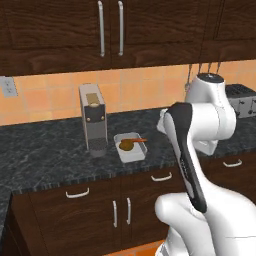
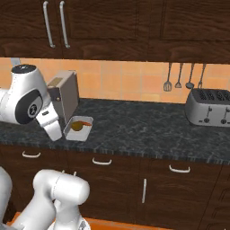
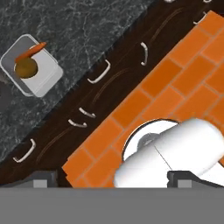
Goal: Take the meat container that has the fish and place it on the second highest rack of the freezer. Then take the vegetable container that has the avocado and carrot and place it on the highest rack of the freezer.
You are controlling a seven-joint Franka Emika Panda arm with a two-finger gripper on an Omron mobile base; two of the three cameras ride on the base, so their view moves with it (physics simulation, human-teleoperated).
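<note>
Dark stone counter (image 1: 50,150) under wooden cabinets, and mid-frame sits the tray (image 1: 130,146) with avocado (image 1: 124,145) and carrot (image 1: 139,140) beside the coffee machine (image 1: 93,118), ready for pickup. Gripper (image 3: 113,178) points floorward, holding nothing, fingers parted; tray upper left in hand view.

Both base cameras looked forward and down at the dark tabletop (image 1: 45,150), sharing the vegetable container (image 1: 131,147) from either side. The hand camera looked steeply down from over the floor in front of the counter.
</note>
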